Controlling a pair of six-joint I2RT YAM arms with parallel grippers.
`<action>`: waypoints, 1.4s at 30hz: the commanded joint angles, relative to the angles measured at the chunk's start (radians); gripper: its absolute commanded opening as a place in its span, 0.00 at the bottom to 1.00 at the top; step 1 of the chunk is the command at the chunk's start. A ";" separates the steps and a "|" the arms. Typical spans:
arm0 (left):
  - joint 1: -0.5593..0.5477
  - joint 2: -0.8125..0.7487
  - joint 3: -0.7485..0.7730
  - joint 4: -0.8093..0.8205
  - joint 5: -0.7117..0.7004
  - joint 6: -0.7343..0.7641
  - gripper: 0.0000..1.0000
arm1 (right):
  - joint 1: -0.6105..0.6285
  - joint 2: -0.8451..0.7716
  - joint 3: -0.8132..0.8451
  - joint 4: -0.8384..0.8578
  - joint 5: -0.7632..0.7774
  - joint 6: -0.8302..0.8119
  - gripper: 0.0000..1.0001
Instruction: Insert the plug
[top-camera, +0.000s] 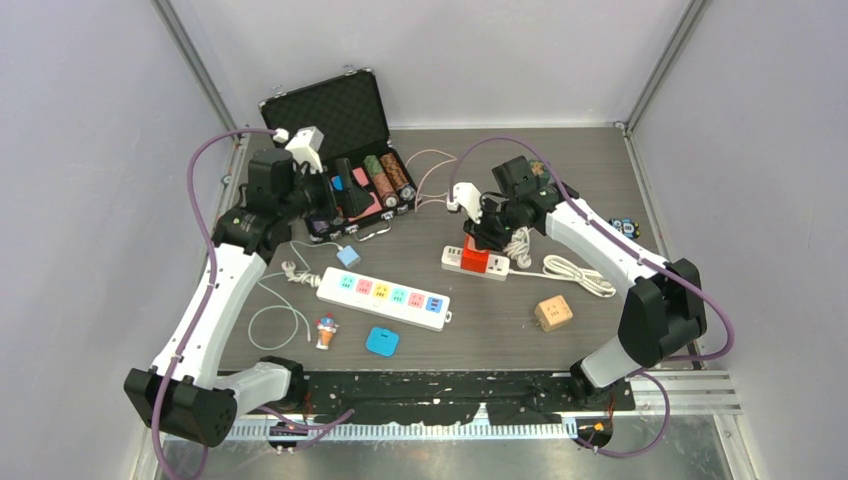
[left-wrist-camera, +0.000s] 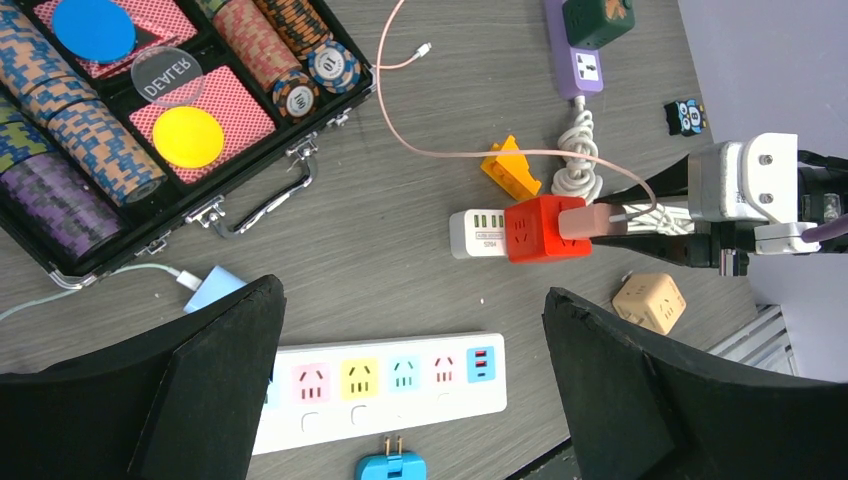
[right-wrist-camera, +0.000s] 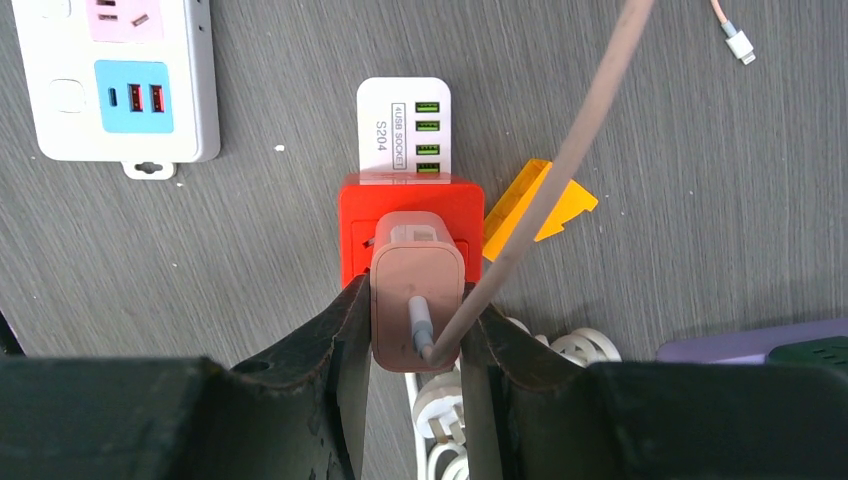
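Note:
A pink plug (right-wrist-camera: 418, 290) with a pink cable (right-wrist-camera: 560, 170) is held between my right gripper (right-wrist-camera: 415, 330) fingers, its front end against the top face of a red cube socket (right-wrist-camera: 355, 235). The red cube sits on a white USB socket strip (right-wrist-camera: 404, 125). In the top view the right gripper (top-camera: 482, 232) hovers right over the red cube (top-camera: 474, 260). The left wrist view shows the plug (left-wrist-camera: 590, 220) pressed to the cube (left-wrist-camera: 535, 228). My left gripper (left-wrist-camera: 415, 390) is open and empty, high above the white power strip (left-wrist-camera: 400, 385); in the top view it (top-camera: 322, 222) is near the case.
An open black case of poker chips (top-camera: 345, 150) stands at the back left. A long white power strip (top-camera: 384, 296), a blue adapter (top-camera: 382, 341), a tan cube socket (top-camera: 552, 313), a coiled white cable (top-camera: 575, 272) and an orange piece (right-wrist-camera: 560, 205) lie around.

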 joint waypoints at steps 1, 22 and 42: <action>0.008 -0.004 -0.001 0.039 0.019 0.003 1.00 | 0.003 0.016 -0.051 -0.041 -0.053 -0.013 0.05; 0.012 -0.016 -0.012 0.038 0.021 0.005 1.00 | 0.002 0.108 -0.081 -0.076 0.016 -0.023 0.05; 0.023 -0.013 0.006 0.032 -0.007 0.020 0.99 | 0.008 -0.083 0.071 0.066 0.018 0.110 0.96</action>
